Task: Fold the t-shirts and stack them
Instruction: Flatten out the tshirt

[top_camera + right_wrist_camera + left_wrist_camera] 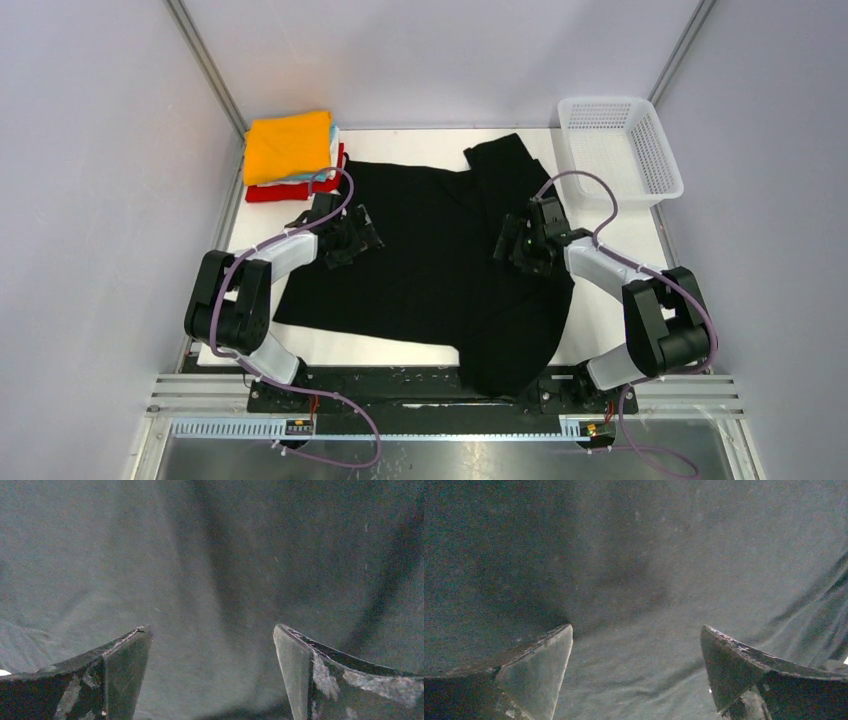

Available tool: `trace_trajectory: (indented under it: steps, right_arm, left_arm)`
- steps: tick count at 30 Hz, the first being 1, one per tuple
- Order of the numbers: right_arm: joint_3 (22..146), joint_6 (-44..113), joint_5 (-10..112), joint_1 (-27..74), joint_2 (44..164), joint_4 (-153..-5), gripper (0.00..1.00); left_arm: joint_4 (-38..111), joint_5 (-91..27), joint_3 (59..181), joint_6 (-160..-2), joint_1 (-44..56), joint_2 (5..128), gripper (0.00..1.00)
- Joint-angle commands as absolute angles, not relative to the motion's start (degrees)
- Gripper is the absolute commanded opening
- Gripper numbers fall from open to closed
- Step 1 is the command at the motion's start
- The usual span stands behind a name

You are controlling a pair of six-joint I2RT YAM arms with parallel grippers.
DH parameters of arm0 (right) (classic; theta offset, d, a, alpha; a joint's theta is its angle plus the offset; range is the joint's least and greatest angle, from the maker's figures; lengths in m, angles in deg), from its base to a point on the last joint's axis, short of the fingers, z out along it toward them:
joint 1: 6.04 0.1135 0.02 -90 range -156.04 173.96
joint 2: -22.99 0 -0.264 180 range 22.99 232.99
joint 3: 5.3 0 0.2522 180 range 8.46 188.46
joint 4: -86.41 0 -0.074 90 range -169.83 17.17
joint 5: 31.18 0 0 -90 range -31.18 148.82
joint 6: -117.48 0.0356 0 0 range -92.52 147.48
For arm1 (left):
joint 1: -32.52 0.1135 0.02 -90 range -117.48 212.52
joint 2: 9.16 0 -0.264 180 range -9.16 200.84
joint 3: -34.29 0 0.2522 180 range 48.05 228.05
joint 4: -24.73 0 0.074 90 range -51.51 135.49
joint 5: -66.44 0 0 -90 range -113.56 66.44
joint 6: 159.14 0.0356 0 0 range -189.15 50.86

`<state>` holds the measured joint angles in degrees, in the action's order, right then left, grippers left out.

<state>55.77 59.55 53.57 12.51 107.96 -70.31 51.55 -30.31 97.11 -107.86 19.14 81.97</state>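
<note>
Your left gripper (636, 630) hangs with its jaws spread wide and nothing held between them, and your right gripper (210, 628) is likewise released and empty. Each looks down at a slant on dark fabric (whether the fingertips touch it I cannot tell). Under and between the two lies the black t-shirt (430, 270), spread over the table (345, 347) but not squared up. One sleeve runs away beyond the right gripper, and the other sleeve, on the near side of that gripper, droops off the table's front edge toward the arm bases. Expect it to handle as light, limp cloth that gives no resistance, sags from wherever you lift it and drags its slack along, so a pinch in mid-panel would only raise a tent. My judgement is to take it at an edge, a shoulder seam or hem corner just outward of each gripper, with both arms lifting together. Beyond the left gripper, on its outer side, sits the folded stack, with the orange shirt (288, 143) on top and a red one (268, 192) at the bottom, touching the black cloth's far corner. A careless sweep there could shove it. Past the right gripper stands the white mesh basket (620, 145), near the stray sleeve.
</note>
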Motion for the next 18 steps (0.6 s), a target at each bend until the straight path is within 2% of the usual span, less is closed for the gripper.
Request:
trace_trajectory:
  steps: [1,18]
  right_arm:
    - [54.14,60.17,51.35,12.86,107.90,-72.67,0.99]
    - [65.37,55.20,57.12,8.10,121.30,-69.26,1.00]
  left_arm:
    - [46.68,-31.68,96.09,-109.97,19.48,81.12,0.99]
    - [46.27,-33.44,105.01,-110.97,21.62,91.91,0.99]
